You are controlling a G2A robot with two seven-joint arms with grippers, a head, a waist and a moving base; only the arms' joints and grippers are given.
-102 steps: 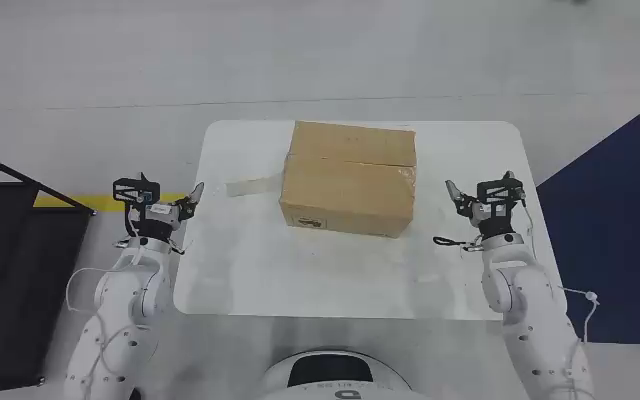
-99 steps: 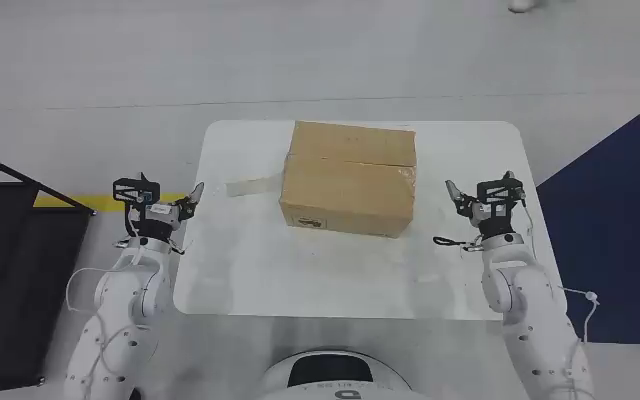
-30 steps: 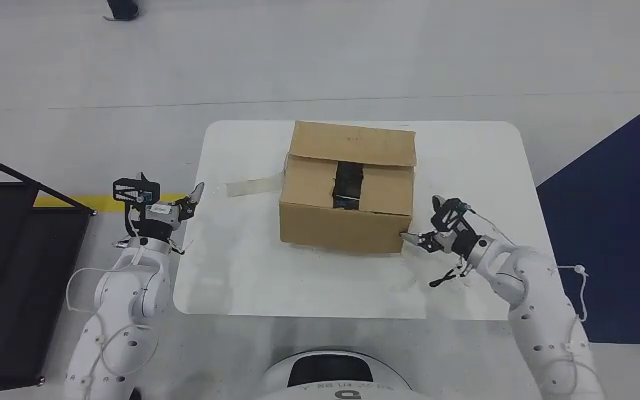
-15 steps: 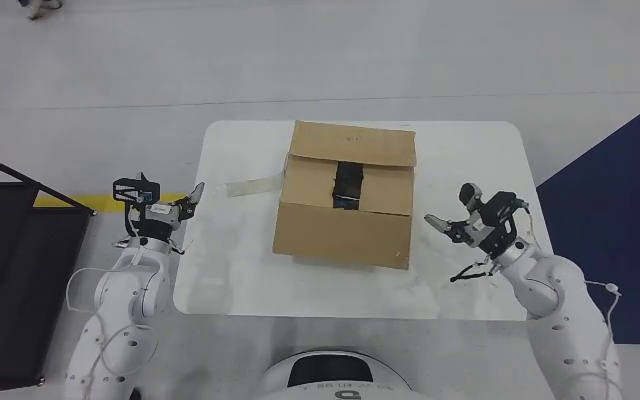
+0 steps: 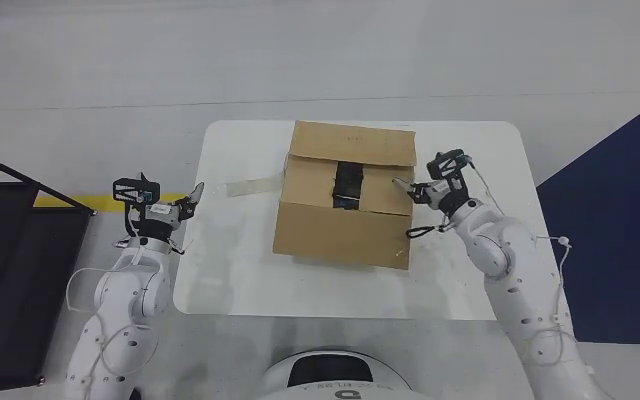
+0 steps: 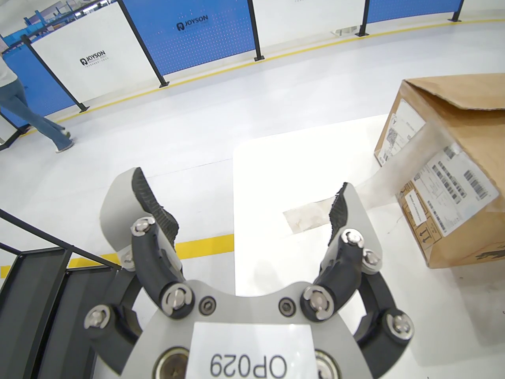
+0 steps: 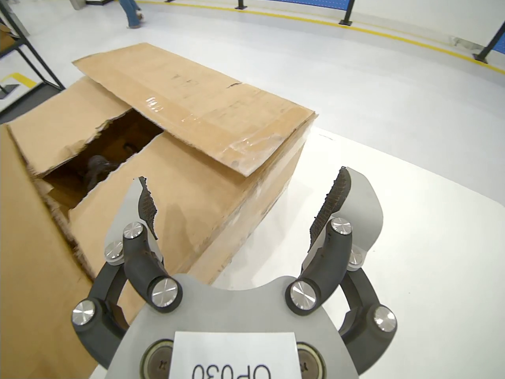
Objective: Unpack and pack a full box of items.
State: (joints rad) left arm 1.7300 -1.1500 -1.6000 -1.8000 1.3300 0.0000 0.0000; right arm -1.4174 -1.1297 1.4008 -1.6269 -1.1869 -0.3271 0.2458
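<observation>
Pale grey floor [image 5: 320, 60] surrounds a white round-cornered table [image 5: 240, 270]. Blue and white fence panels [image 6: 189, 29] on black posts stand behind a yellow floor line [image 6: 205, 244].

At centre right of the top view, the right gripper [image 5: 410, 192] [image 7: 242, 177] hangs with its fingers spread wide and nothing between them. One fingertip lies over the right end of the brown cardboard box [image 5: 345, 205] [image 7: 189, 151] and the other over bare table beside it. Whether it touches the cardboard cannot be told. The left gripper [image 5: 192, 198] [image 6: 240, 183] sits at the table's left edge, well apart from the box, equally wide open and empty.

The box stands in the middle of the table. Its far long flap lies partly over the top, and the near long flap is turned back off it. The two short flaps leave a gap where a dark item [image 5: 348, 185] [image 7: 96, 167] shows inside.

A strip of clear tape [image 5: 250, 186] [image 6: 311, 214] lies on the table, running from the box's left side toward the left gripper. A black metal rack [image 5: 20, 230] stands at the frame's left edge.
</observation>
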